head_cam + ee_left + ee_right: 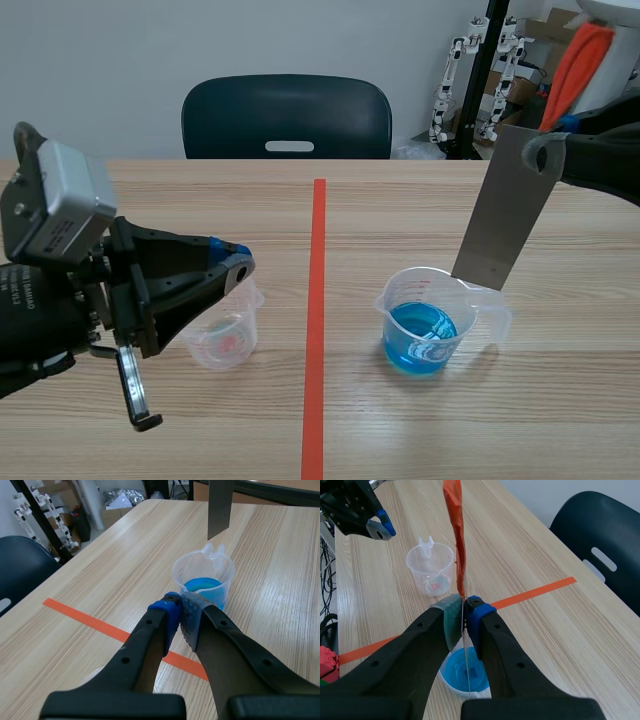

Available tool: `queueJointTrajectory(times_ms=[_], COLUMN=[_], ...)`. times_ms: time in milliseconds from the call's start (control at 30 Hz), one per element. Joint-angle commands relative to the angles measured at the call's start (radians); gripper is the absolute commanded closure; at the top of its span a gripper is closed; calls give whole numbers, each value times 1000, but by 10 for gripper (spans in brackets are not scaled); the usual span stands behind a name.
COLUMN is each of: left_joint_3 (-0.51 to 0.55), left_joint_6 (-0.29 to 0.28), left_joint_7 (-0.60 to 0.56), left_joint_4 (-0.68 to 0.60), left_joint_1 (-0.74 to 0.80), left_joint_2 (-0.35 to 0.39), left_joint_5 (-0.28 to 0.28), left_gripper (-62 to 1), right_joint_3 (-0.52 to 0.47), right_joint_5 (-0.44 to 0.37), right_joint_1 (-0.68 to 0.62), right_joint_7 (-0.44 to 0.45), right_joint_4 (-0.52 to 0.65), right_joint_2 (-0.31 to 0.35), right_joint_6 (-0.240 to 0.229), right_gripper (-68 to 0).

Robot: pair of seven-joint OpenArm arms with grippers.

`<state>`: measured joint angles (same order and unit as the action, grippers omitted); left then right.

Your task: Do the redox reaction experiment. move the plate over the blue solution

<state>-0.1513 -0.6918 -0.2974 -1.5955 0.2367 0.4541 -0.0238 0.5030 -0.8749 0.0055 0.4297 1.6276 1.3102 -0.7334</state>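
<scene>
Plate (505, 205), a flat grey metal strip, hangs tilted, its top end clamped in the right jaws, which are closed tight on it above the right half of the counter (420, 205). Its lower end sits just above the rim of the clear beaker (430, 320) holding the blue solution (420, 340). It appears to hang clear of the rim, though the angle makes that hard to judge. The beaker stands right of the orange-red tape line (318, 300), nearer the counter's near edge than its far one. Left of the line, a second clear cup (228, 340) with a pinkish trace in its bottom stands toward the near edge. The left jaws are pressed together on nothing, hovering off to the near side of that cup. A dark chair (287, 115) stands beyond the far edge.
</scene>
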Motion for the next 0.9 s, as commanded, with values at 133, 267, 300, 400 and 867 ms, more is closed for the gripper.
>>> queueJointTrajectory(times_ms=[133, 267, 300, 400, 867], left_joint_3=[-54, -78, -85, -104, -218], left_joint_6=[-4, 8, 17, 36, 52], left_joint_7=[94, 154, 166, 167, 198], left_joint_4=[-6, -6, -6, -6, 0], left_joint_1=[-72, -116, -124, -145, -257], left_joint_2=[-51, -82, -89, -94, -93], left_joint_5=[-11, -10, -10, -10, -10], left_gripper=[-25, -25, -25, -25, -26], right_joint_3=[-23, -23, -23, -23, -23], right_joint_5=[-14, -15, -15, -14, -14], right_joint_1=[19, 19, 19, 19, 19], right_joint_7=[23, 30, 30, 29, 29], right_joint_4=[15, 16, 16, 16, 16], right_joint_2=[8, 8, 8, 8, 8], right_joint_6=[-1, -1, -1, -1, 0], right_gripper=[-6, -6, -6, -6, -6])
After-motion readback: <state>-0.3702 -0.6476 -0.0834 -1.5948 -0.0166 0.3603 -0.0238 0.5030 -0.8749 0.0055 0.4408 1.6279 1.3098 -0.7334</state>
